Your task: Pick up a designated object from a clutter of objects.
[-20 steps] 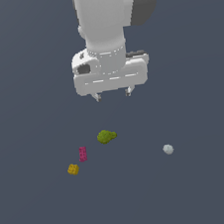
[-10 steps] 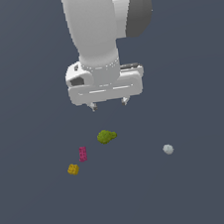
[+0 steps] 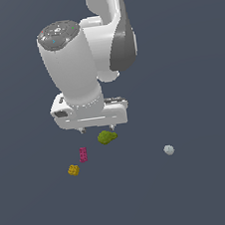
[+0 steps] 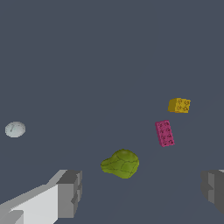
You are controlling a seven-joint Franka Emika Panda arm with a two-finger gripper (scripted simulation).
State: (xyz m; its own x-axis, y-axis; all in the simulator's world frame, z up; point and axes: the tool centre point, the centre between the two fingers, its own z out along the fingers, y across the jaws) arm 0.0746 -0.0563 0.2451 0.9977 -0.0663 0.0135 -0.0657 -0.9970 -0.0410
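Note:
The designated object, a tiny yellow-orange studded block (image 3: 73, 170) (image 4: 179, 105), lies on the dark floor at the exterior view's lower left. Beside it lies a magenta studded brick (image 3: 83, 154) (image 4: 165, 133). An olive-green lumpy blob (image 3: 106, 137) (image 4: 120, 164) and a pale grey-white ball (image 3: 168, 150) (image 4: 15, 129) complete the clutter. My gripper (image 3: 96, 129) (image 4: 142, 192) hangs open above the floor, just over the green blob, with nothing between its fingers. The yellow block sits apart from it, past the magenta brick.
The dark grey floor (image 3: 205, 192) runs flat in every direction with no edges in view. The white arm (image 3: 88, 62) fills the upper middle of the exterior view.
The arm has swung toward the exterior view's left and dropped lower, bringing the gripper close over the green blob. The four items have not moved.

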